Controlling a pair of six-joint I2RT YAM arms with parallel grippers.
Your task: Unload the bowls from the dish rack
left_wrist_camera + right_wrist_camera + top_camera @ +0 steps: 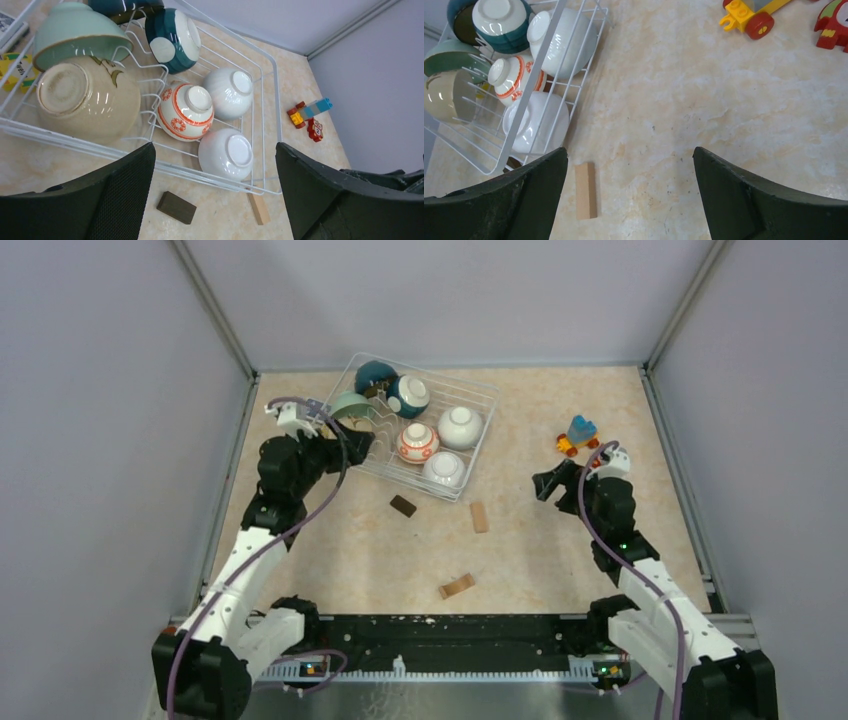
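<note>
Left hand (215,200) and right hand (630,195) are both wide open, holding nothing. Small round china bowls (185,111) sit in the white wire dish rack (75,142) on the beige desk (704,100).

white dish rack (470,395), orange-patterned bowl (182,117)

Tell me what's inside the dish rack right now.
Seven bowls in the dish rack: pale green bowl, beige bowl, teal-and-white bowl, dark teal bowl, orange-patterned bowl, far white bowl, near white bowl. Most are upside down or tipped, so their insides are hidden.
</note>
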